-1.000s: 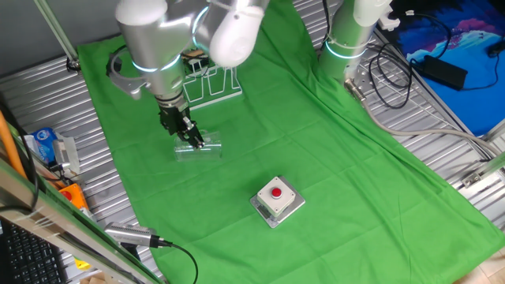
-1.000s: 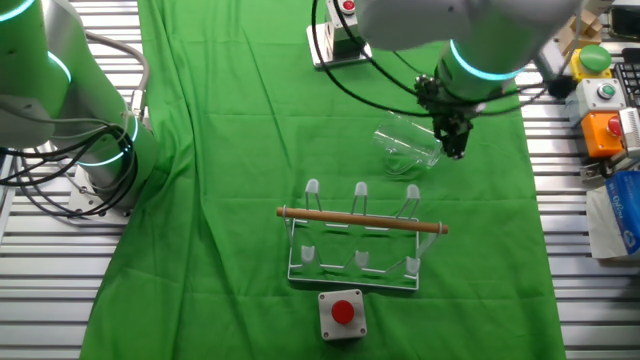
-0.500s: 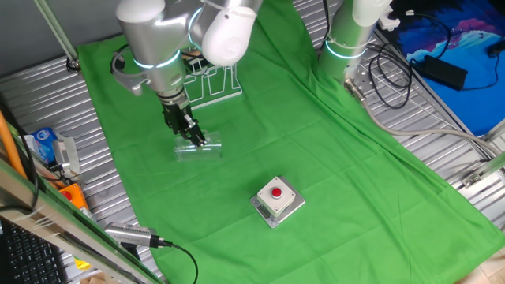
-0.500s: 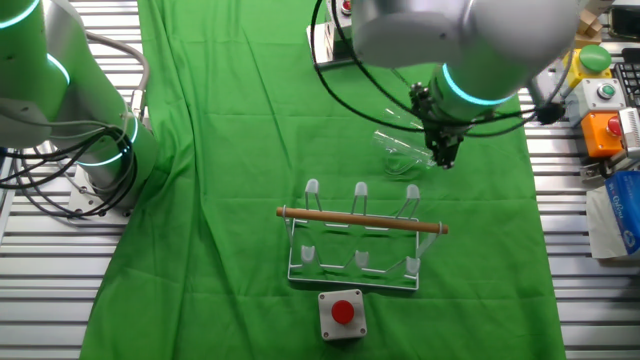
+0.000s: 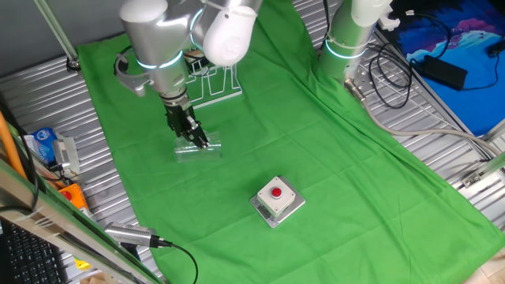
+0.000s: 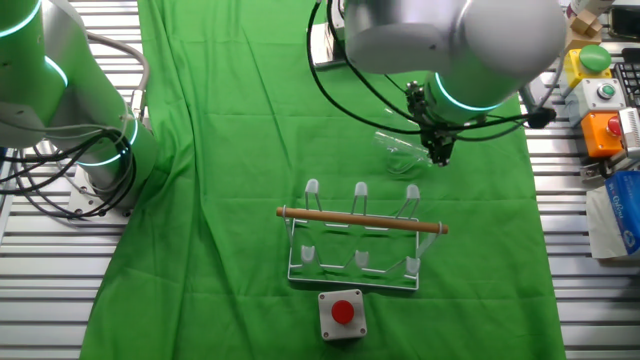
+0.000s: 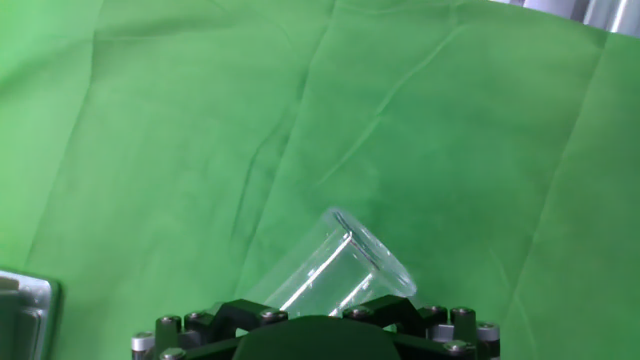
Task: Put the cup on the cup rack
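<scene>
The black two-finger pincer [image 5: 197, 140] is down at the small clear glass cup [image 6: 408, 152] lying on its side on the green cloth, grip width impossible to tell, and the white wire cup rack [image 6: 360, 238] nearby stands bare, so lift and placement remain.

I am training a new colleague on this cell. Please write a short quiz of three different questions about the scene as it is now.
1. True or false: the cup already hangs on the cup rack.
2. The cup lies: A) upright, B) on its side, C) upside down on the dowel.
3. What stands between the cup rack and the near edge in the view with the wooden dowel in front?

Key: 1 false; 2 B; 3 the grey box with a red button. The pincer is at the cup.
</scene>
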### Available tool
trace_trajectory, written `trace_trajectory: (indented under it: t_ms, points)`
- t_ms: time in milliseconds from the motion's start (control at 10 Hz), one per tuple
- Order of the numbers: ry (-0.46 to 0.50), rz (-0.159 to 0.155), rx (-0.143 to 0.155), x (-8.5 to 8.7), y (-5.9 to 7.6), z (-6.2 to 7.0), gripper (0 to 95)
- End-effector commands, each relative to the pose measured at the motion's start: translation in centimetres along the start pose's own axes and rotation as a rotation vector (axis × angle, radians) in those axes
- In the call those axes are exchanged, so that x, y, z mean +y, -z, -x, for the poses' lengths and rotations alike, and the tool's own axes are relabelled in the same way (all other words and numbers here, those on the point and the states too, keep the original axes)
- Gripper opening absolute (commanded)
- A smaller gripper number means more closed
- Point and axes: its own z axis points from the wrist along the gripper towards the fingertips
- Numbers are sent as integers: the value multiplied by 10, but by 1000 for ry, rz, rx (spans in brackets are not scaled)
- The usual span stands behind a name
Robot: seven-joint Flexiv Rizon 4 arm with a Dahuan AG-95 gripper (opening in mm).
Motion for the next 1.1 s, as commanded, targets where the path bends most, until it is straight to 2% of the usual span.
trace_trajectory:
  t_ms: [100,500,1100]
  points:
    - [7,2,-5,6,-2,3,950]
    - [3,6,-17,22,-6,13,950]
    - [-18,-3,-25,46,-13,13,950]
